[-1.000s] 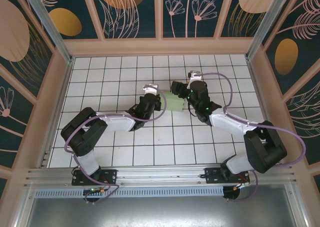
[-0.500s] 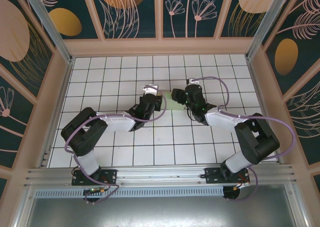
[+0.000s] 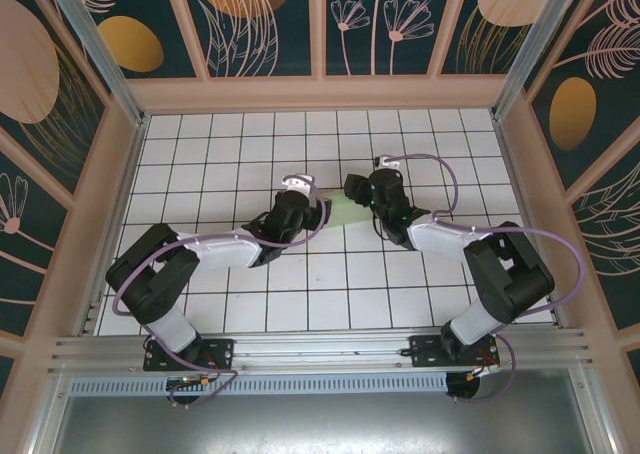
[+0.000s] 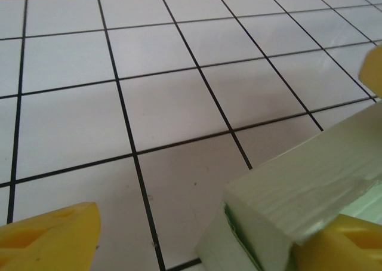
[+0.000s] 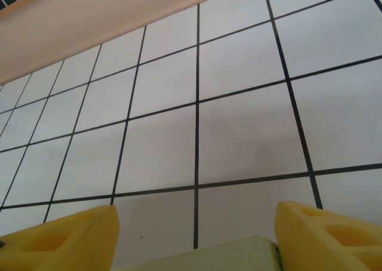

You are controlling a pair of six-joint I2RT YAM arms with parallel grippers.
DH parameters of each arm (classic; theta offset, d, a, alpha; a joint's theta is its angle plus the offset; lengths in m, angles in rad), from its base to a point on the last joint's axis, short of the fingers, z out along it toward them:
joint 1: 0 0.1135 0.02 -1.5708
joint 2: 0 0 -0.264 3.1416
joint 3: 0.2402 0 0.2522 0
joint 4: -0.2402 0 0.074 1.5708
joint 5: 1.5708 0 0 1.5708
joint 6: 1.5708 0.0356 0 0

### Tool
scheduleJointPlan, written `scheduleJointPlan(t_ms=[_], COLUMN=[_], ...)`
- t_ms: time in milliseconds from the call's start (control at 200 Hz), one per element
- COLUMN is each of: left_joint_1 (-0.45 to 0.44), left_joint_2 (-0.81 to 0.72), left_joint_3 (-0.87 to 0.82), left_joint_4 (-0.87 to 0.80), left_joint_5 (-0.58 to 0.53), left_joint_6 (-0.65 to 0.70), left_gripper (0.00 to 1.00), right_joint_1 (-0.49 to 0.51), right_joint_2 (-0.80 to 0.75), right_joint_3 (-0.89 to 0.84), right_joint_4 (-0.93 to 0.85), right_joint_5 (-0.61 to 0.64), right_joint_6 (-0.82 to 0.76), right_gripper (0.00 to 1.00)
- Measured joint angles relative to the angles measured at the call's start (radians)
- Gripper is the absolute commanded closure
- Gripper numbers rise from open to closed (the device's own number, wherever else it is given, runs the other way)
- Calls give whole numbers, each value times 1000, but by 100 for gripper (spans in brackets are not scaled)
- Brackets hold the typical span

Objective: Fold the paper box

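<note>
We see the white tiled table (image 3: 250,304), with the left arm (image 3: 215,246) and right arm (image 3: 450,239) both reaching to its middle. The box (image 3: 345,214), pale green card, sits there on the tiles between the two wrists.

In its wrist view, the left gripper (image 4: 203,235) is released. Its yellow fingers (image 4: 51,238) stand wide apart, and a folded corner of the box rests against the right-hand one, clear of the other.

The right gripper (image 5: 197,223) straddles the box's top edge, which touches the right-hand finger (image 5: 325,235). We cannot tell whether it grasps the card or merely brackets it.
</note>
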Motion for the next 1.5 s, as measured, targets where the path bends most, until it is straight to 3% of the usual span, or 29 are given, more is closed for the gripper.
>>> scheduleJointPlan(t_ms=[315, 501, 531, 761, 936, 1266, 1502], left_joint_1=[0, 7, 9, 97, 132, 131, 132], left_joint_2=[-44, -92, -102, -154, -108, -5, 30], left_joint_3=[-3, -21, -22, -37, -25, -24, -27], left_joint_4=[-72, -92, -89, -4, 6, 10, 89], left_joint_5=[139, 294, 319, 419, 423, 467, 469], left_joint_6=[3, 5, 2, -196, -323, -388, -416], left_gripper=[14, 12, 2, 1, 24, 63, 74], right_joint_1=[0, 0, 0, 0, 0, -3, -29], right_joint_2=[12, 17, 18, 21, 21, 21, -3], right_joint_3=[0, 0, 0, 0, 0, -9, -10], right_joint_4=[10, 17, 20, 31, 31, 13, -31], right_joint_5=[-1, -2, -3, -11, -12, -58, -118], right_joint_6=[11, 15, 16, 18, 18, 18, 10], right_gripper=[30, 30, 30, 30, 30, 30, 29])
